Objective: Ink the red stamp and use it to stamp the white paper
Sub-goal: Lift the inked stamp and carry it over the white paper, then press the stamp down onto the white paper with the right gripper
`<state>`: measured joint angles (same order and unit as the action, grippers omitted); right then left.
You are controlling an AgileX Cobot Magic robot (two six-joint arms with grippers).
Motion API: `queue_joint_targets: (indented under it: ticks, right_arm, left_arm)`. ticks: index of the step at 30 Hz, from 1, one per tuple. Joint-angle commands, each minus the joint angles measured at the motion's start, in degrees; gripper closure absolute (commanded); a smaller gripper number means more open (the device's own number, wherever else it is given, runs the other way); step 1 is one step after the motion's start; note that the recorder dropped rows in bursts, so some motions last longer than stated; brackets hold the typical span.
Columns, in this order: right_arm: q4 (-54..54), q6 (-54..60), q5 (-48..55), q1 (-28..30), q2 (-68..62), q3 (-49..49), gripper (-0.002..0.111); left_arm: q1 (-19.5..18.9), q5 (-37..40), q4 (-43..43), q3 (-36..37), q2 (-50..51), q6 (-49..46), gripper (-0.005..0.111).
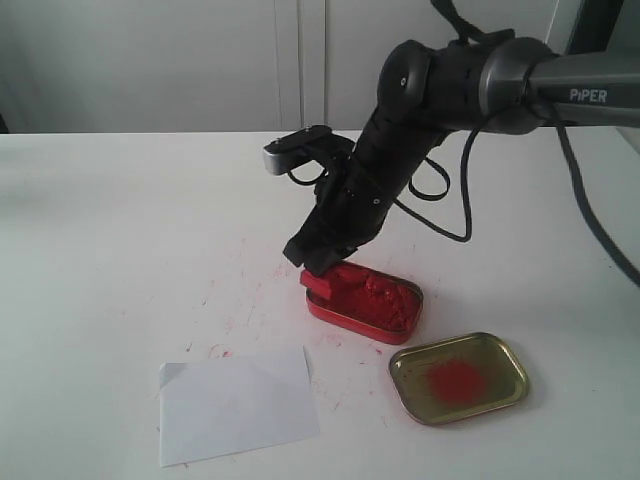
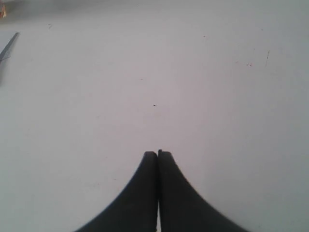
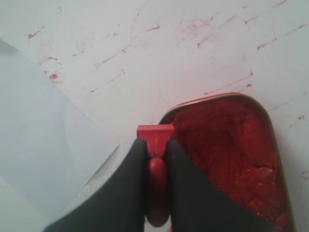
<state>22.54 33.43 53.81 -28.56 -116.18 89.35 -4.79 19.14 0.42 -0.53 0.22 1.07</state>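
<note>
Inking looks to be the step in hand. The right gripper (image 3: 155,145), with black fingers, is clamped on the short knob of a small bright red plastic stamp (image 3: 155,134). Its square base juts just past the fingertips, at the rim of an open red rounded-rectangular tin of ink paste (image 3: 227,145). Whether the base touches the paste cannot be told.

The next move likely calls for carrying the stamp from the tin over to the small rectangular white paper sheet (image 1: 235,405) with one folded corner. This lies apart from the fingers, on the side away from the tin, and no imprint shows on it.

A gold metal tin lid (image 1: 458,377) with a red smear lies on the tin's far side from the fingers. The left gripper (image 2: 157,154) hangs over bare surface, fingers together, holding nothing.

The white tabletop (image 1: 120,230) is streaked with red smudges near the right fingers, and pale wall panels stand behind
</note>
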Motion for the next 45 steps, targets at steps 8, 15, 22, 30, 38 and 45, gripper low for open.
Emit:
queue_joint_targets:
  ticks: [8, 15, 22, 30, 38, 45]
  right_arm:
    - [-1.7, -0.26, -2.89, -5.58, 2.59, -0.9, 0.108]
    - [-3.4, -0.26, -3.31, -10.33, 2.59, -0.9, 0.108]
    - [-7.11, -1.68, -5.1, -16.11, 2.59, -0.9, 0.108]
    - [-12.77, -4.96, -7.64, -21.8, 2.83, -2.99, 0.108]
    - [-14.23, -5.82, -10.24, -23.0, 2.83, -8.77, 0.108]
    - [-14.23, -8.04, -10.24, -23.0, 2.83, -8.77, 0.108]
  left_arm:
    - [-0.23, 0.36, 0.02, 0.53, -0.22, 0.08, 0.107]
    - [-0.23, 0.36, 0.02, 0.53, -0.22, 0.08, 0.107]
    - [-0.23, 0.36, 0.02, 0.53, -0.22, 0.08, 0.107]
    - [-0.23, 0.36, 0.02, 0.53, -0.22, 0.08, 0.107]
    - [-0.23, 0.36, 0.02, 0.53, -0.22, 0.08, 0.107]
    - [-0.23, 0.36, 0.02, 0.53, -0.22, 0.08, 0.107]
